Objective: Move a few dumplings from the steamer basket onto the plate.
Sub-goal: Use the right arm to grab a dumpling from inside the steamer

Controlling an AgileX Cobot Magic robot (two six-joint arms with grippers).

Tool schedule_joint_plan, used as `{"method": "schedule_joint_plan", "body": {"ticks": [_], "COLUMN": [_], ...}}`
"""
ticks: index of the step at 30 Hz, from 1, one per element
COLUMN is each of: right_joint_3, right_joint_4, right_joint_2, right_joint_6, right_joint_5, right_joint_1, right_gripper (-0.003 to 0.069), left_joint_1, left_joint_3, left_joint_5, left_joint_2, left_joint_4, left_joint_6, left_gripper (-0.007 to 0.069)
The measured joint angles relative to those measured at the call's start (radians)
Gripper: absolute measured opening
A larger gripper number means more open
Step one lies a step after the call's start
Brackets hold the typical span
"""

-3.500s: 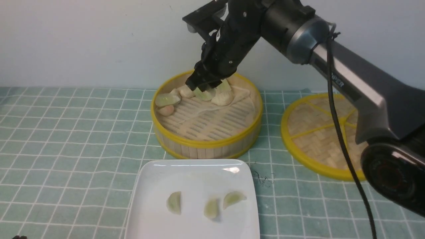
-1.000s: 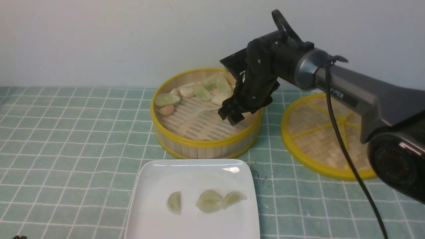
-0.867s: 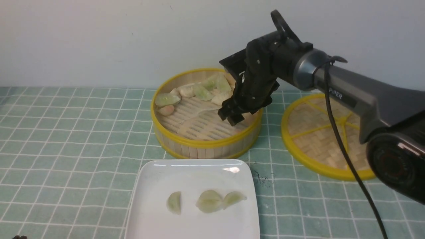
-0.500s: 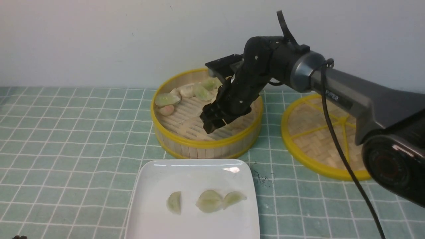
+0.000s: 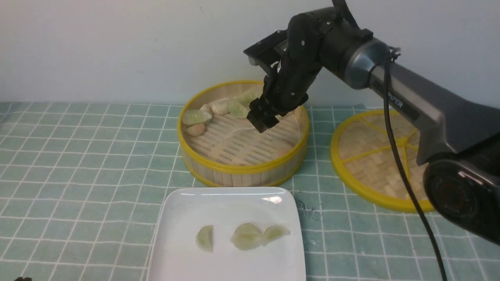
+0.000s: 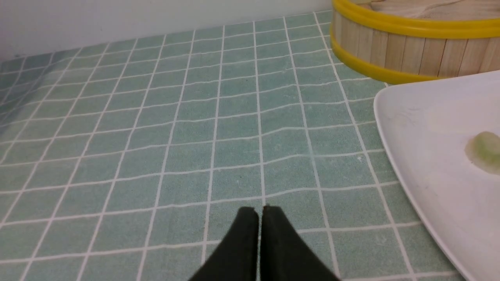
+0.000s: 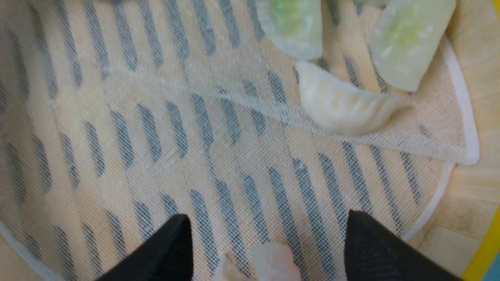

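Green checked cloth (image 5: 78,164) spreads below a pale wall (image 5: 117,39). The steamer basket (image 5: 242,170) sits far middle, with a woven lid (image 5: 371,156) to its right. The plate (image 5: 183,210) lies just in front, cut off at the near edge. The right gripper (image 5: 265,123), jaws apart, hovers over the basket, hiding some dumplings (image 5: 196,116) along its far rim; three lie on the plate. The left gripper (image 6: 260,214), pressed together, sits over bare cloth left of the plate.
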State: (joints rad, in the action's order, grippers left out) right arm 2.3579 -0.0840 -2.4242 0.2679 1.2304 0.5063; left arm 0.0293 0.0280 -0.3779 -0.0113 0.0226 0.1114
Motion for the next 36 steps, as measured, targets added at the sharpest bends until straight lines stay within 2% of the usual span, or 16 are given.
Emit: {"method": "schedule_joint_plan", "body": {"ticks": [8,12,14,15,16,19,28,32,36], "right_joint_3": [0.000,0.000,0.000,0.000,0.000,0.011,0.082,0.026,-0.029], "right_joint_4": [0.001,0.001,0.001,0.001,0.001,0.003,0.022,0.021,0.004], "right_joint_2": [-0.053,-0.067,-0.083,-0.084,-0.093,-0.095,0.031,0.204,0.272], "right_joint_6": [0.047,0.048,0.048,0.048,0.048,0.036,-0.076,-0.116,-0.117], "right_joint_5": [0.017,0.016,0.016,0.016,0.016,0.017,0.022,0.023,0.025], "right_joint_1": [0.000,0.000,0.000,0.000,0.000,0.000,0.002,0.017,0.034], "right_gripper": [0.0475,0.0445,0.0376,0.0376,0.0303,0.0165,0.0170,0.0170,0.0170], "left_joint_1": [0.000,0.000,0.000,0.000,0.000,0.000,0.000,0.000,0.000], "left_joint_3": [0.000,0.000,0.000,0.000,0.000,0.000,0.000,0.000,0.000], "left_joint_5": [0.000,0.000,0.000,0.000,0.000,0.000,0.000,0.000,0.000], "left_joint_2": [0.000,0.000,0.000,0.000,0.000,0.000,0.000,0.000,0.000], "left_joint_4": [0.000,0.000,0.000,0.000,0.000,0.000,0.000,0.000,0.000], "left_joint_6": [0.000,0.000,0.000,0.000,0.000,0.000,0.000,0.000,0.000], "left_gripper": [-0.0006,-0.0006,-0.0006,-0.0006,-0.0006,-0.0006,-0.0006,-0.0006,-0.0006]}}
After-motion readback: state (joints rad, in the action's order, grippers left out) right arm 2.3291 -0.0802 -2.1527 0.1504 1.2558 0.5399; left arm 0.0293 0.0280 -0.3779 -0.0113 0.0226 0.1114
